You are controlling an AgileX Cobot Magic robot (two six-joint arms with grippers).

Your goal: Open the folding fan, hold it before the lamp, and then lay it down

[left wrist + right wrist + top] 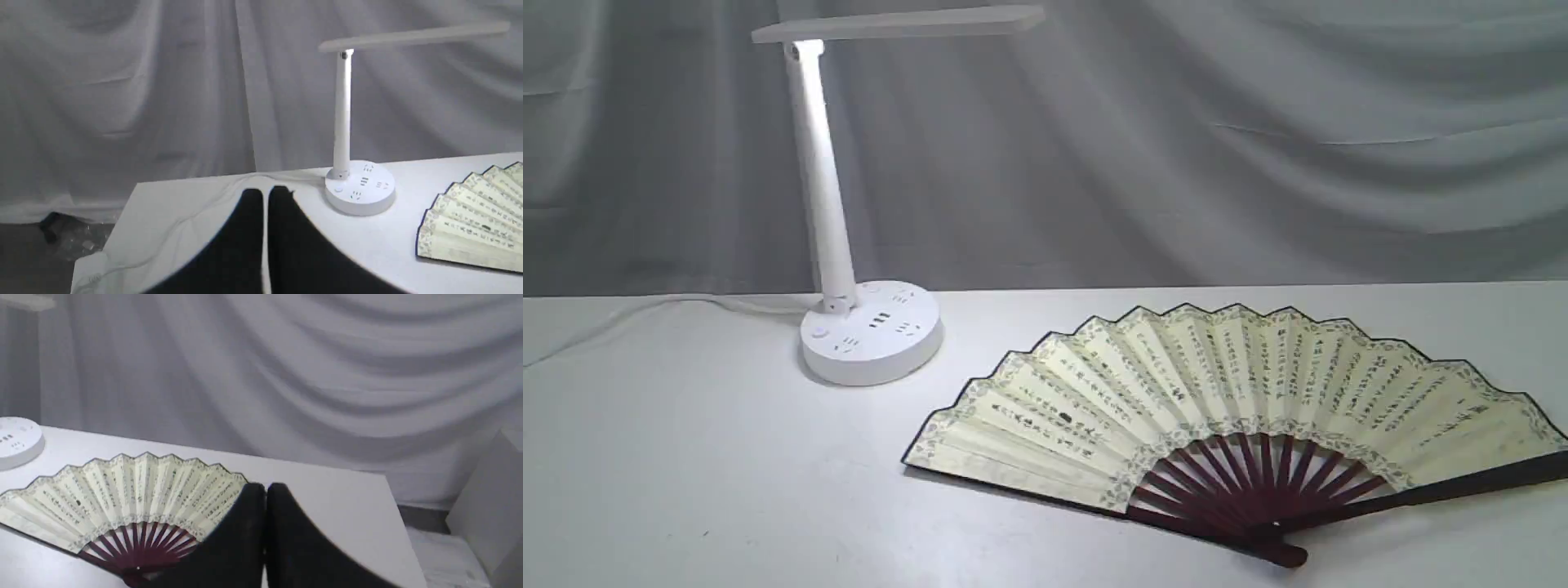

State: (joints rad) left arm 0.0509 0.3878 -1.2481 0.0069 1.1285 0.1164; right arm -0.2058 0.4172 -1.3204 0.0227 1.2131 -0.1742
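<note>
The folding fan [1225, 400] lies fully spread and flat on the white table [686, 457], to the right of the lamp [849, 245]; its maroon ribs meet at a pivot near the front edge. The lamp stands upright at the back left with its light bar over its round base. No gripper appears in the exterior view. In the left wrist view my left gripper [265, 196] is shut and empty, apart from the lamp [347, 122] and the fan [478, 216]. My right gripper [265, 490] is also shut and empty, raised beside the fan [122, 494].
A white cable [645, 314] runs from the lamp's base across the table's back left. A grey draped curtain [1176, 147] hangs behind the table. The right wrist view shows the table's right edge [402, 535] and a white box-like surface [486, 506] beyond it.
</note>
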